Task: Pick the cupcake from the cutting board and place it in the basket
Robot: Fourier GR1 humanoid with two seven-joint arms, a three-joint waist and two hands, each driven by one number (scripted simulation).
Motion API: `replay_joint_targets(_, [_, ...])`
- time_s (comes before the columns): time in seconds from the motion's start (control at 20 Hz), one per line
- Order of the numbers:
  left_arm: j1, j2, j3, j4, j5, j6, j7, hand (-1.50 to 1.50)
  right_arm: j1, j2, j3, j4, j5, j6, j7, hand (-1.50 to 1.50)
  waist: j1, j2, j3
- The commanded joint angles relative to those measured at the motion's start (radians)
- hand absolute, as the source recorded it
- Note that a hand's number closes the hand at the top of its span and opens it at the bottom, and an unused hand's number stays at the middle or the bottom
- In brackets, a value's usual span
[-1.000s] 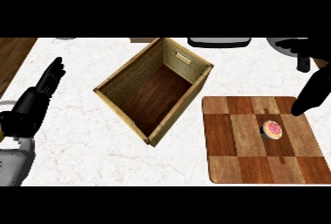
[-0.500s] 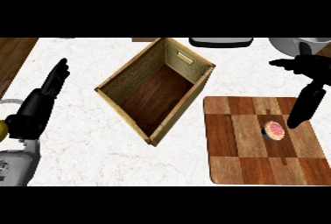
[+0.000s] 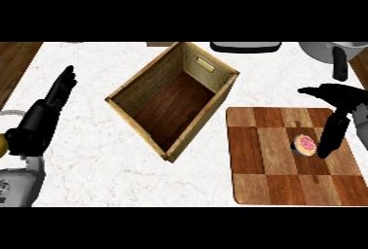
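A small cupcake (image 3: 304,144) with pink frosting sits on the right half of the checkered wooden cutting board (image 3: 266,170). My right hand (image 3: 338,121) hangs just to its right, open, with fingers pointing down beside the cupcake and the thumb spread left above it. The fingers do not close round it. The basket (image 3: 215,104), a deep wooden box with a dark floor, stands tilted at the counter's centre, left of the board. My left hand (image 3: 45,116) rests open at the left edge, fingers up.
A dark appliance base (image 3: 244,46) sits at the back behind the basket. A grey pot with a handle (image 3: 338,56) stands at the back right. The white marble counter ends in dark wood at the far left.
My right hand has moved down and left toward the cupcake, its thumb spreading out. The left hand has barely shifted. The cupcake and basket have stayed put.
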Motion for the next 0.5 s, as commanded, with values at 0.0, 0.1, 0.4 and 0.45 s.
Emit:
replay_joint_targets(0.0, [0.051, -0.009, 0.024, -0.035, -0.007, -0.029, -0.019, 0.0, 0.022, 0.038, -0.053, -0.008, 0.06, 0.035, 0.017, -1.5, 0.002, -0.001, 0.0])
replay_joint_targets(0.1, [-0.009, -0.018, 0.027, 0.007, -0.015, -0.029, -0.014, 0.0, 0.088, 0.016, -0.041, 0.037, 0.143, -0.008, -0.118, -1.5, -0.001, 0.001, 0.0])
replay_joint_targets(0.4, [-0.055, -0.057, 0.04, 0.06, -0.056, -0.028, -0.02, 0.0, 0.113, 0.083, -0.08, 0.036, 0.254, -0.031, -0.176, -1.5, -0.002, 0.001, 0.0])
replay_joint_targets(0.45, [-0.014, -0.069, 0.001, -0.071, -0.065, -0.015, 0.073, 0.0, 0.14, 0.113, -0.043, 0.047, 0.3, -0.101, -0.201, -1.5, 0.002, 0.0, 0.0])
